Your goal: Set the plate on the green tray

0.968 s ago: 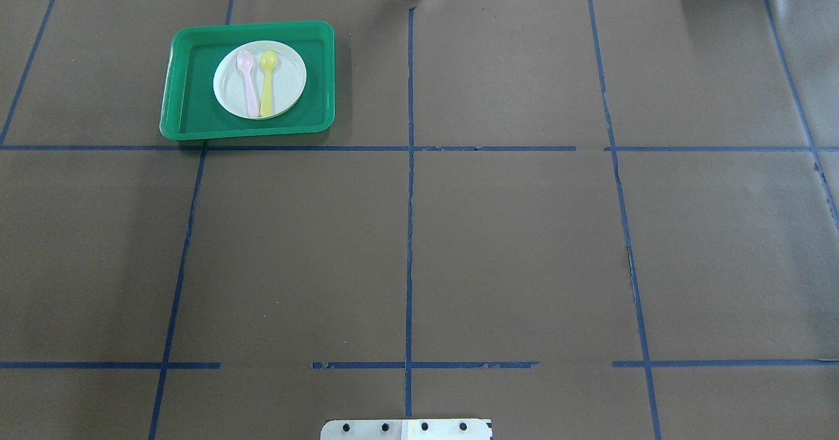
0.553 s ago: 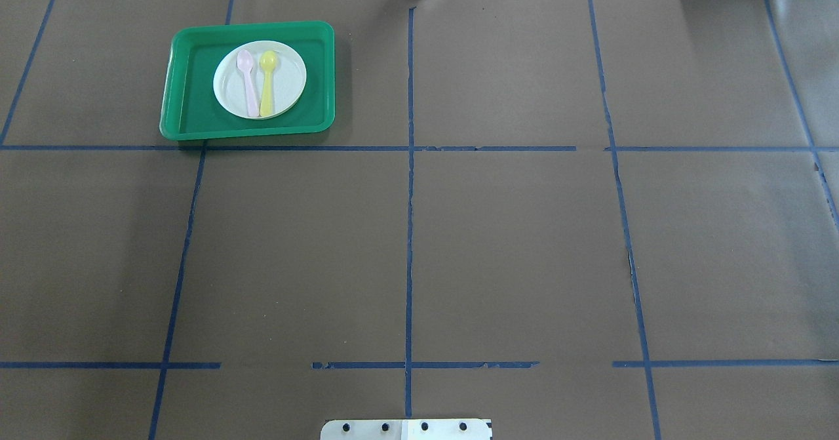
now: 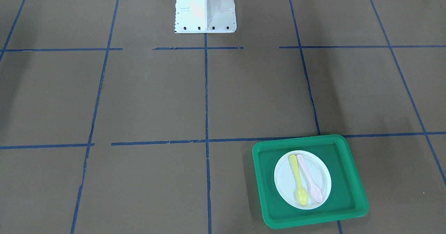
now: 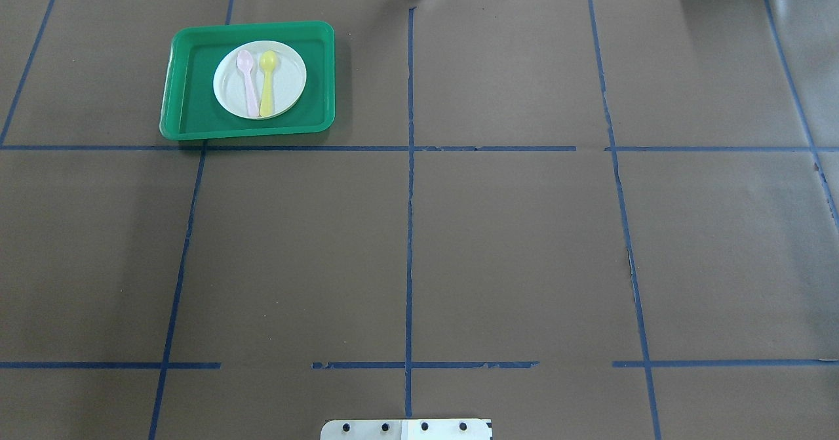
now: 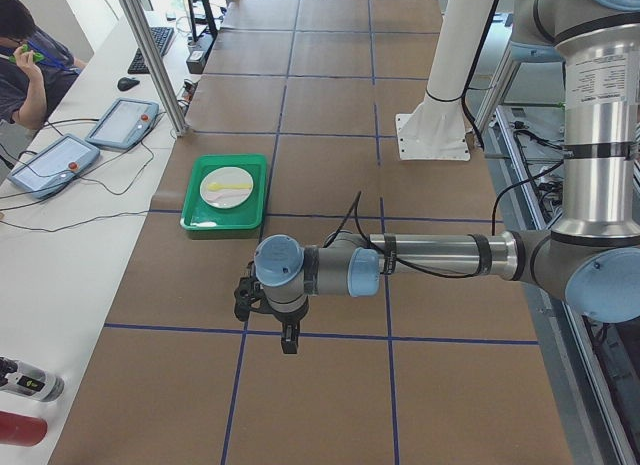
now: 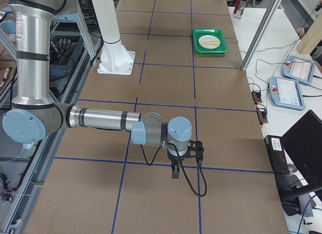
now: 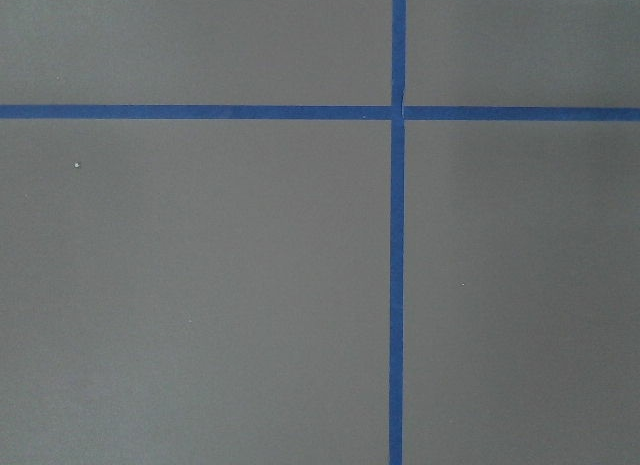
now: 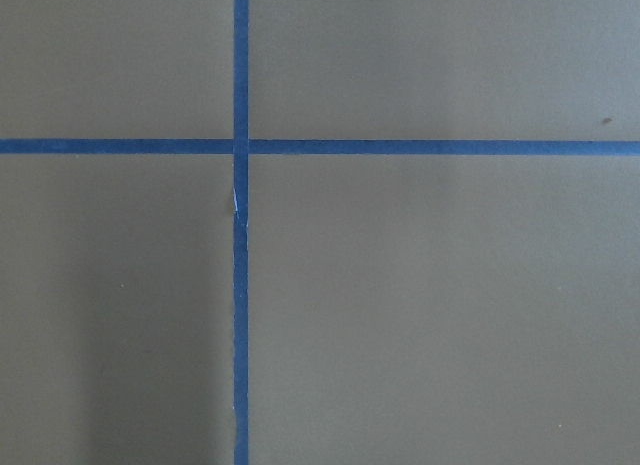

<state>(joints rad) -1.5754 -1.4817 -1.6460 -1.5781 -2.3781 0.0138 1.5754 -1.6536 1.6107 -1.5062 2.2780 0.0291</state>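
Lying flat inside the green tray (image 4: 195, 102), the plate (image 4: 292, 76) carries a pink spoon (image 4: 248, 87) and a yellow spoon (image 4: 267, 86), so the placing seems already done. The left gripper (image 5: 289, 341) and the right gripper (image 6: 174, 173) hang well apart from it, probably parked; whether their fingers are released or clenched, I cannot tell.

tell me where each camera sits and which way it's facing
Front-facing: across the table, facing the robot, steeply down; base pedestal shows.
Overhead: behind the robot, looking forward and down; only its mounting plate shows.
Exterior left: table's left end, looking along it; left arm, left gripper near.
Exterior right: opposite end; right arm, right gripper near.
Left wrist: straight down at crossed tape; no fingers show.
Right wrist: likewise, another crossing.
Shared: front-facing and overhead both show the plate on the green tray, mirrored.
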